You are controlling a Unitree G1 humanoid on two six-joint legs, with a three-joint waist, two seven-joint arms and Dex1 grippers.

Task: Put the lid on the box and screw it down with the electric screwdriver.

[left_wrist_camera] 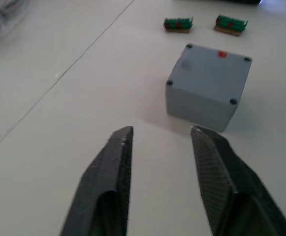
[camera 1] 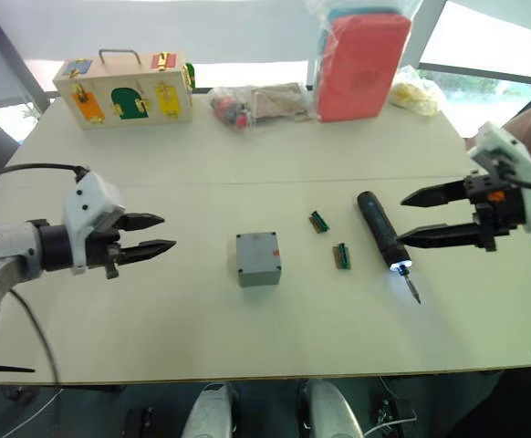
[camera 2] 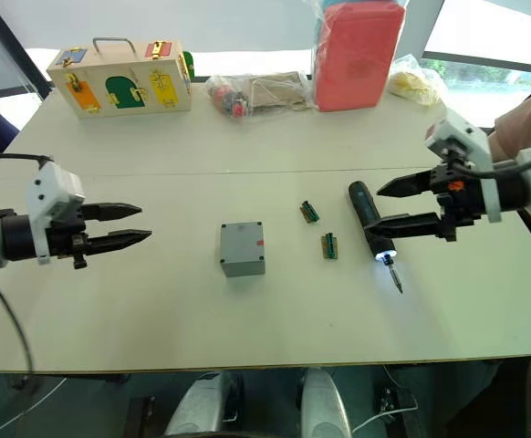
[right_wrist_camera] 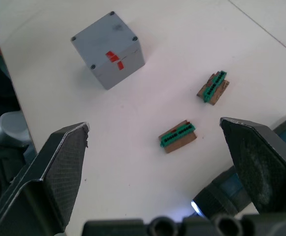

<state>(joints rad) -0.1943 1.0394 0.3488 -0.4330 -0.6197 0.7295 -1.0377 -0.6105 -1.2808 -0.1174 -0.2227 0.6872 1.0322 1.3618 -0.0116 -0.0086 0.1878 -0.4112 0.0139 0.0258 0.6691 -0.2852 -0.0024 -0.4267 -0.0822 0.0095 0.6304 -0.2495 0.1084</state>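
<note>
Screwdriver (camera 1: pixel 383 233) first, since it lies nearest the working pincer: the black electric tool rests flat on the white table (camera 1: pixel 156 328), its barrel just under the spread fingers of the right gripper (camera 1: pixel 410 219), the thin metal bit pointing toward the table's near edge and a small light glowing at the tip. It looks stiff, smooth and round, so I would guess it could roll or slip; the thick middle of the barrel seems the safest place to pinch, well back from the fragile-looking bit.

Two small green connector blocks (camera 1: pixel 341 255) sit just beyond the right gripper's fingertips, toward the table's middle.

Further along, between the two pincers, stands the grey box (camera 1: pixel 258 258), the lid (left_wrist_camera: pixel 215 63) already seated on top with dark screw holes at its corners and a red mark on one edge. Hard, light plastic by the look of it, likely to skid if pushed, so steadying its side walls seems wise.

Opposite, the left gripper (camera 1: pixel 152 234) hangs above the table with fingers apart, holding nothing, aimed at the box.

A wooden latch box (camera 1: pixel 124 89) and a red pack (camera 1: pixel 361 64) sit at the far edge.
</note>
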